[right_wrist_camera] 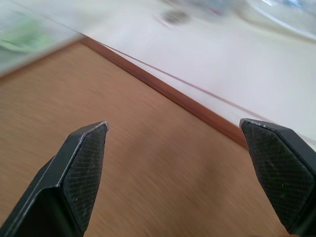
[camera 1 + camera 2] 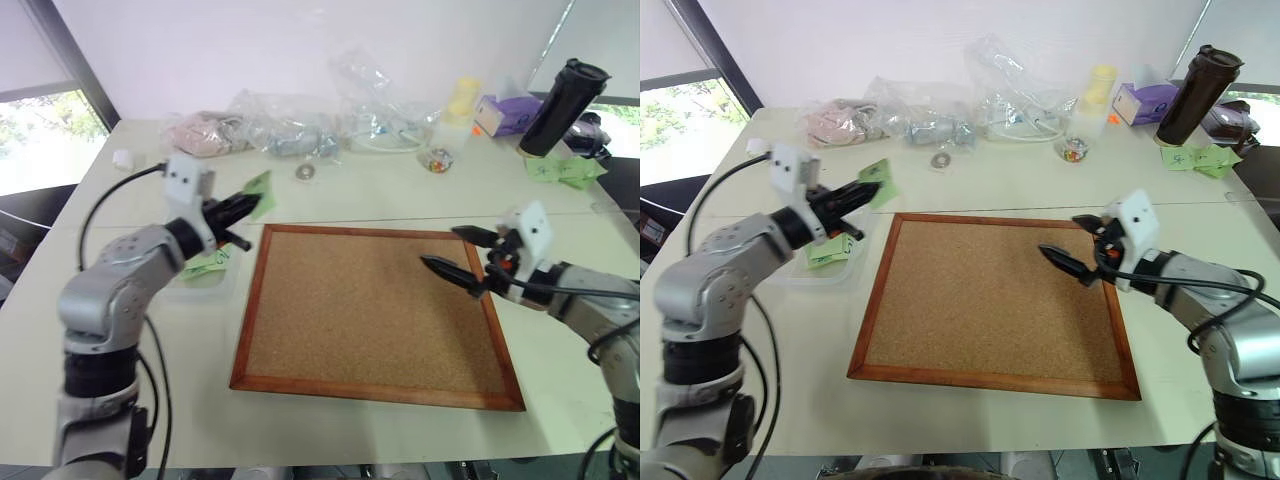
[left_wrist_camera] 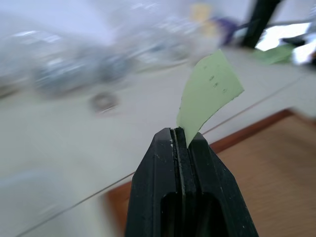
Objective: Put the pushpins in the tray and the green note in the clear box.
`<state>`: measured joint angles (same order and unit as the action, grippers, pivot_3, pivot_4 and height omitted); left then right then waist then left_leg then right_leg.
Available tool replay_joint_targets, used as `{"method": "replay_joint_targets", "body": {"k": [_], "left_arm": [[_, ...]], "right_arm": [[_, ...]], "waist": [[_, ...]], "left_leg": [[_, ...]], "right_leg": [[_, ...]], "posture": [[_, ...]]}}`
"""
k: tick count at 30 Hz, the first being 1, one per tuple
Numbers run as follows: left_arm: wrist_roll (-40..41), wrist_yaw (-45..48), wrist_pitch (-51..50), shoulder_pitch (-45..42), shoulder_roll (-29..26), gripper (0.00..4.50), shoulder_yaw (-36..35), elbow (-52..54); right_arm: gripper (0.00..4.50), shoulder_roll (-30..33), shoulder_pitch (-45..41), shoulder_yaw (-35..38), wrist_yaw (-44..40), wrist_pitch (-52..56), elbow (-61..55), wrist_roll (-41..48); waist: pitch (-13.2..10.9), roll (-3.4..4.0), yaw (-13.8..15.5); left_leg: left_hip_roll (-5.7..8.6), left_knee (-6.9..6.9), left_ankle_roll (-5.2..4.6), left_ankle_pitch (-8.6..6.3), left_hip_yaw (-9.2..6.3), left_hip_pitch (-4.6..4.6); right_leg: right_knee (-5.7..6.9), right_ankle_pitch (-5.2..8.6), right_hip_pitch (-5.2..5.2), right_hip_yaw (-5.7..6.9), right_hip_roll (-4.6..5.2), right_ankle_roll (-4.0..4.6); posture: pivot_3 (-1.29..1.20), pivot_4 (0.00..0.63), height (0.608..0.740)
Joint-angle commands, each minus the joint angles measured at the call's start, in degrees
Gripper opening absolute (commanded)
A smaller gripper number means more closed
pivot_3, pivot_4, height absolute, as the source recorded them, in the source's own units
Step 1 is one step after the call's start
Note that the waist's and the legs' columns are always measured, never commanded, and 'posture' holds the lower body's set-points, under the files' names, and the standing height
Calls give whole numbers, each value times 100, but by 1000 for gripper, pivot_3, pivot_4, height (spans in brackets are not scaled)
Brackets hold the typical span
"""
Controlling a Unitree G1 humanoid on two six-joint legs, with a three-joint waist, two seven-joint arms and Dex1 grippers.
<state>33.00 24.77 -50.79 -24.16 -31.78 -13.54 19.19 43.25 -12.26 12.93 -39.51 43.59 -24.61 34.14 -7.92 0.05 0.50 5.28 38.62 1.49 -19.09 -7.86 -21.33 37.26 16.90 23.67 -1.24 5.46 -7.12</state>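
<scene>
Left gripper [image 3: 186,140] clamped on green note [image 3: 209,91], held above table [image 2: 330,200] beside corkboard [image 2: 370,310] (near clear box [image 2: 200,285]), right gripper [image 1: 175,148] jaws wide apart, empty, over corkboard

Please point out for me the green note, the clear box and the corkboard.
green note [image 3: 210,94]: left wrist view, middle of the paper above the shut left tool.
clear box [image 2: 790,277]: right eye view, its near left wall.
corkboard [image 2: 370,310]: left eye view, bare cork surface.
</scene>
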Motion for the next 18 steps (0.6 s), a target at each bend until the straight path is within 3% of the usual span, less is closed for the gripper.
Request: {"method": "replay_joint_targets", "body": {"k": [1, 5, 9, 15, 18], "left_arm": [[15, 19, 32, 405, -238, 0, -518, 108], [-64, 16, 166, 851, -313, 0, -603, -16], [153, 253, 142, 1113, -352, 1395, -617, 147], [880, 830, -97, 1189, -669, 4309, -936, 496], [1471, 1147, -290, 1072, -914, 4415, -1042, 807]], "right_arm": [[4411, -32, -223, -169, -43, -31, -158, 62], [4411, -42, -326, -339, -81, -88, -96, 9], [4500, -40, -361, -457, -128, -156, -29, -45], [4500, 138, -268, -364, -278, -213, 48, -97], [4500, 330, -157, -144, -395, -156, 61, -50]], "waist": [[0, 0, 22], [-1, -2, 40], [-1, -3, 21], [-2, -2, 12], [-2, -1, 23]], "left_leg": [[1, 3, 0, 0, -5, -4], [4, 12, -1, -1, -13, -6], [4, 12, -3, -2, -13, -6], [3, 11, -3, -3, -13, -6], [2, 9, -3, -3, -13, -7]], "right_leg": [[0, 0, -1, 4, 2, 0], [-3, 0, -8, 12, 5, 0], [-3, 0, -8, 12, 5, 0], [-3, 0, -7, 11, 6, 0], [-1, 0, -4, 11, 5, 1]], "posture": [[0, 150, 740], [0, 150, 740], [0, 150, 740], [0, 150, 740], [0, 150, 740]]}}
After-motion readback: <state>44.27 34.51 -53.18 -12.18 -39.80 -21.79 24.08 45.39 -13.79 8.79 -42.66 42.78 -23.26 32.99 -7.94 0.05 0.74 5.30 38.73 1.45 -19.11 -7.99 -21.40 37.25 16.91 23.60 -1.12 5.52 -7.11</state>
